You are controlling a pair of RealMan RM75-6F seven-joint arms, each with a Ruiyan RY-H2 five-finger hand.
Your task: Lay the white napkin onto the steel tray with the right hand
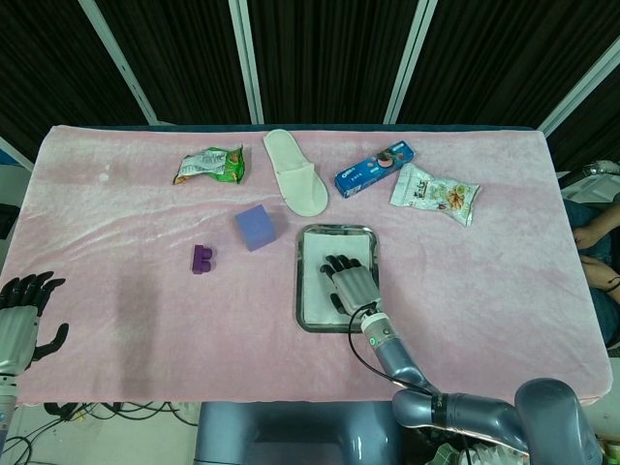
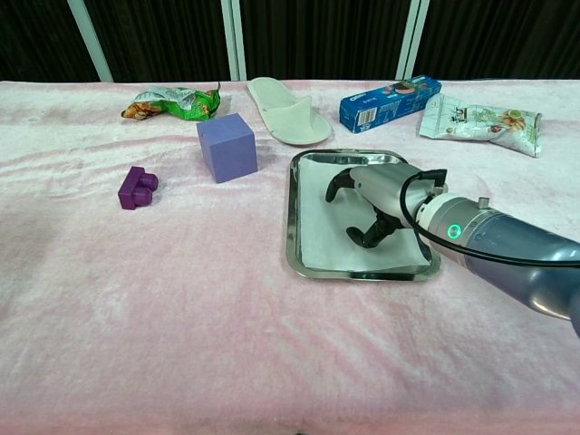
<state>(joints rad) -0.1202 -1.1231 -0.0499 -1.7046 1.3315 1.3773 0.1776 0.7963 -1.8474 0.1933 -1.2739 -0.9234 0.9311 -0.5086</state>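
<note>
The white napkin [image 1: 315,291] lies flat inside the steel tray [image 1: 298,281] at the table's middle. In the chest view the napkin [image 2: 322,227] covers most of the tray [image 2: 292,217] floor. My right hand [image 1: 351,283] is over the napkin's right half, arched, fingers apart and curved down, with the fingertips [image 2: 358,237] touching the cloth. From the chest view the right hand [image 2: 376,195] holds nothing. My left hand [image 1: 24,310] hangs off the table's near left corner with its fingers spread and empty.
A purple cube [image 1: 255,228] and a small purple block [image 1: 201,259] sit left of the tray. At the back lie a green snack bag [image 1: 210,166], a white slipper [image 1: 295,171], a blue biscuit box [image 1: 374,170] and a pale snack bag [image 1: 435,195].
</note>
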